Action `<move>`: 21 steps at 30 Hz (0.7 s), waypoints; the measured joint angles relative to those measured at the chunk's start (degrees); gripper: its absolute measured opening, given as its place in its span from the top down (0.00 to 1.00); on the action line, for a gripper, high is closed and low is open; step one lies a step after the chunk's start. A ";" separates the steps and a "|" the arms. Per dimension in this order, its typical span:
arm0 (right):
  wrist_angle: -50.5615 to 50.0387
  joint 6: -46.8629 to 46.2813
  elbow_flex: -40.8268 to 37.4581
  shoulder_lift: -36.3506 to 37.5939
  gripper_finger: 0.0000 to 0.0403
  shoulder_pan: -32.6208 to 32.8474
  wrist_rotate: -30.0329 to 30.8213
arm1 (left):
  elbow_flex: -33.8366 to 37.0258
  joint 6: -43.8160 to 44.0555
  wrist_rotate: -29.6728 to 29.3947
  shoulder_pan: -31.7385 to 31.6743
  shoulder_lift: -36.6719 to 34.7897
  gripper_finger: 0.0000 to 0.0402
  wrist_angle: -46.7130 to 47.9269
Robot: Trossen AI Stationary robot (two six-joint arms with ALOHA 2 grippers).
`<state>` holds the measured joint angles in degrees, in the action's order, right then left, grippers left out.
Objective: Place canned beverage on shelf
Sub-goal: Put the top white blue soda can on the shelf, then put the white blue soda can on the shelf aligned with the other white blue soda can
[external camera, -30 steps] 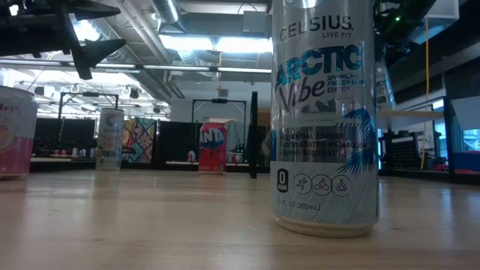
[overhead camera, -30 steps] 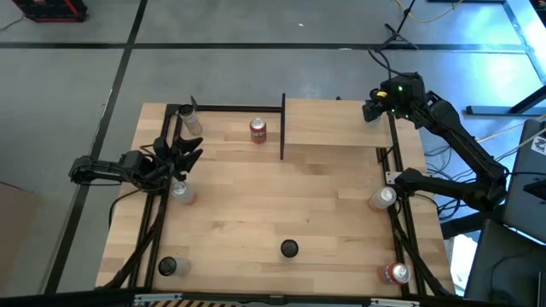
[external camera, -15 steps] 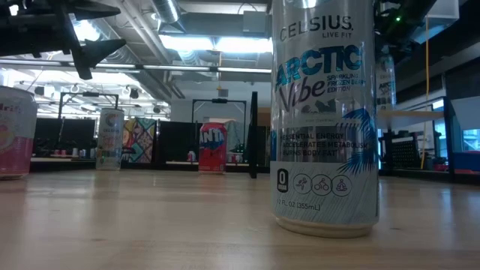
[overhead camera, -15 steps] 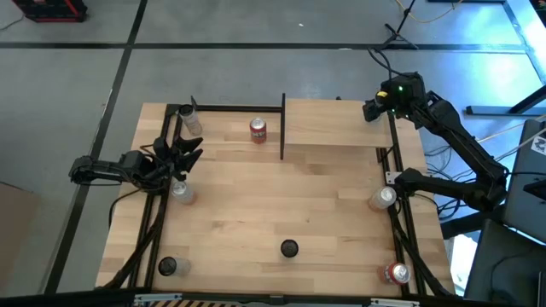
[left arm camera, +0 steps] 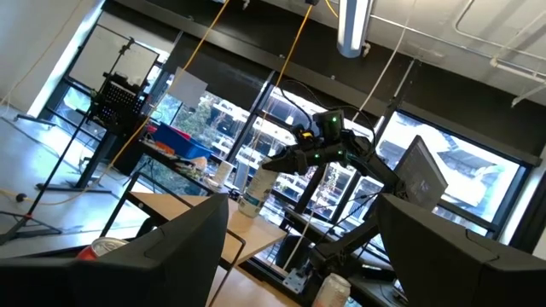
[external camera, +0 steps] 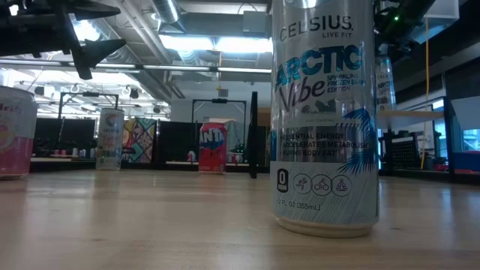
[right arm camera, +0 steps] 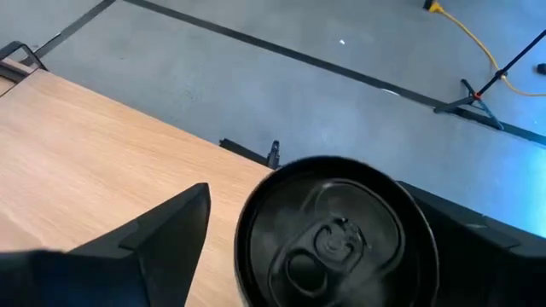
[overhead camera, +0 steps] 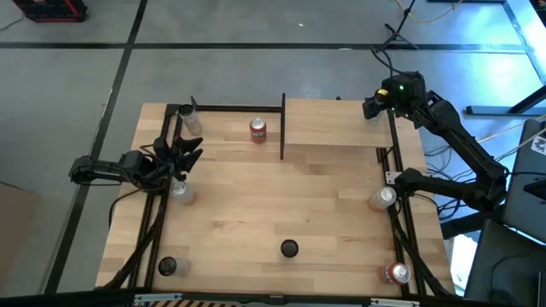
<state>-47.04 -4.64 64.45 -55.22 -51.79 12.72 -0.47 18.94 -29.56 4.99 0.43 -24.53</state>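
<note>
My right gripper is open around a slim silver can with a dark top. The can is over the far right corner of the shelf, a light-wood board on black posts. The can also shows in the low view and the left wrist view. Whether its bottom touches the board, I cannot tell. My left gripper is open and empty, raised above the table's left edge. My right gripper has the can between its two fingers, one on each side of the upper wall just under the top rim. The fingers come from the table's right side, slanting a little down. The can stands upright over the shelf board.
A red can stands on the table left of the shelf's black post. Other cans stand at the far left, left, near left, near middle, right and near right.
</note>
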 joint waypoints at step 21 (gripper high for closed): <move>-5.37 1.58 12.89 -0.02 0.14 0.10 -8.40 | 0.00 3.39 1.09 0.02 0.00 0.27 -0.61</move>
<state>-52.41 -3.07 77.33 -55.24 -51.69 4.32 -0.47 22.33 -28.47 5.02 0.42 -25.15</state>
